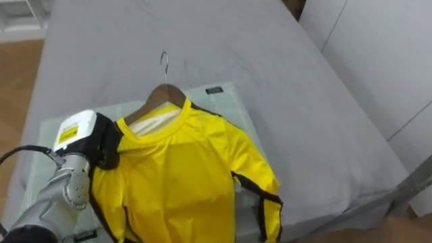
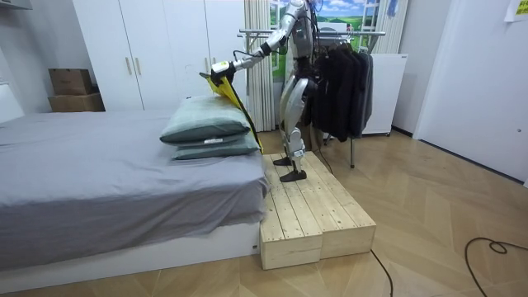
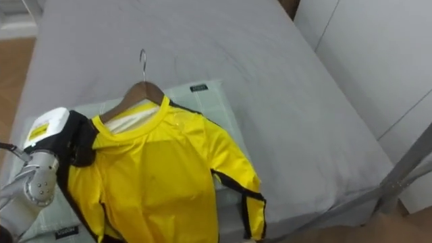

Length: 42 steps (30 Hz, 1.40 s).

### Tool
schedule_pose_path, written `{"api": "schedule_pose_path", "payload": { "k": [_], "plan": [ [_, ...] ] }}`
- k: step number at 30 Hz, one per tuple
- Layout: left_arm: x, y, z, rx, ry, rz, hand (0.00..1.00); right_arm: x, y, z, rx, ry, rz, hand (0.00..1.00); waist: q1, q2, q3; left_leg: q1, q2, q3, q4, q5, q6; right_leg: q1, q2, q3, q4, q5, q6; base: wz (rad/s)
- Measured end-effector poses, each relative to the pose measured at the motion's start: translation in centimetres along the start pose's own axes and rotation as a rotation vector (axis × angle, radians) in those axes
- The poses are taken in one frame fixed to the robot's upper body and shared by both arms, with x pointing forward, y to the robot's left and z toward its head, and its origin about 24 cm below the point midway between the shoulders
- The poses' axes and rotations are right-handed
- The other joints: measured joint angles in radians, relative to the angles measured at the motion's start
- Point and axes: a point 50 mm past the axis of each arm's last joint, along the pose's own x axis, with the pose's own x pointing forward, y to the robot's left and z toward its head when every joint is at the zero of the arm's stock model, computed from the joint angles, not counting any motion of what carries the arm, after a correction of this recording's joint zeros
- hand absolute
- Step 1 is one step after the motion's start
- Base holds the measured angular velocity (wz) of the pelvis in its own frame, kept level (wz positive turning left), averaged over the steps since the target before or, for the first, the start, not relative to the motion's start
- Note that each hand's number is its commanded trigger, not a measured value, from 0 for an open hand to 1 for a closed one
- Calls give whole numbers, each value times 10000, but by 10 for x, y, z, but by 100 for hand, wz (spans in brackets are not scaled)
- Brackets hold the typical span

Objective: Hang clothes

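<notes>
Grip first: left robot hand [image 1: 102,145], at the lower left of the frame, closed on the shoulder of the yellow shirt [image 1: 182,172] at the frame's left, probably with the end of the wooden hanger [image 1: 164,94] inside the cloth, though hidden there; make that pinch firm and take cloth and wood together, not cloth alone; otherwise, some risk of the shirt sliding off the hanger's far arm. Shirt at the centre of the frame, collar toward the top, one sleeve drooping at the lower right; in the room view, raised on the outstretched arm above the stacked pillows [image 2: 206,125] at the end of the bed [image 2: 99,181], lower part trailing down beside them. Metal hook [image 1: 164,64] free at the upper middle of the frame, touching nothing; treat as the working end and watch it throughout. Lift clear of the pillows before any swing; hold the hanger level, being gripped at one end and likely to tip toward the loose side. Then turn toward the clothes rack [image 2: 367,35] at the upper right of the room view, hung with dark garments [image 2: 342,82]; aim the hook at a bare stretch of rail; move slowly on the wooden platform [image 2: 309,202]; release only with the hook seated.
</notes>
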Motion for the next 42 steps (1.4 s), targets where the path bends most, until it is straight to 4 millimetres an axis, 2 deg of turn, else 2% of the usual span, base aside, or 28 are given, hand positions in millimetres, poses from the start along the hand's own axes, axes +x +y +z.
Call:
{"api": "schedule_pose_path", "payload": {
  "k": [2, 5, 9, 14, 20, 27, 29, 36, 42],
  "plan": [
    [-3, 0, 5, 167, -378, 105, 100, 0, 0, -6, 79, 98, -47, 0, 72, 112, -69, 496, -58, -123, -363, 84, -58, 531, 7, -122, -343, -4, 0, 17],
    [-10, -3, 8, 440, -805, 205, 100, 0, -3, -5, 291, 28, -221, 0, 107, 137, -117, 1266, -122, -194, -816, 155, -121, 1220, -13, -240, -546, -70, -31, 10],
    [-25, -7, 12, 641, -1467, 363, 100, -1, -6, 1, 339, -374, -466, 0, 206, 175, -140, 1816, -159, -253, -1118, 185, -184, 1675, -24, -345, -626, -216, -58, 6],
    [-42, -10, 19, 433, -2087, 499, 100, -2, -11, 5, 399, -708, -796, 0, 313, 221, -160, 2239, -180, -691, -1318, 206, -263, 2433, 45, -771, -1231, -255, -88, 24],
    [-59, -6, 30, 149, -2794, 824, 100, -2, -12, 2, 84, -845, -1100, 0, 615, 265, -196, 3174, -205, -699, -1828, 199, -325, 3360, 74, -875, -1659, -237, -81, 3],
    [-63, -9, 32, 134, -2892, 805, 100, -3, -12, 5, -233, -1123, -1213, 0, 600, 504, -203, 3578, -191, -660, -2098, 169, -371, 3599, 109, -801, -1680, -246, -72, -3],
    [-65, -12, 32, 56, -2891, 722, 100, -3, -12, 5, -508, -1104, -1228, 0, 573, 560, -174, 3771, -192, -620, -2185, 170, -370, 3748, 118, -723, -1722, -247, -70, -8],
    [-66, -12, 35, -89, -3213, 718, 100, -4, -15, 13, -1031, -1473, -1512, 0, 556, 571, -151, 3923, -193, -463, -2263, 169, -370, 3855, 148, -501, -1861, -262, -49, -7],
    [-67, -9, 39, 7, -3448, 851, 100, -7, -18, 32, -1133, -2366, -2060, 0, 597, 593, -156, 3925, -186, -423, -2272, 169, -370, 3888, 184, -427, -1981, -255, -42, -1]
  ]
}}
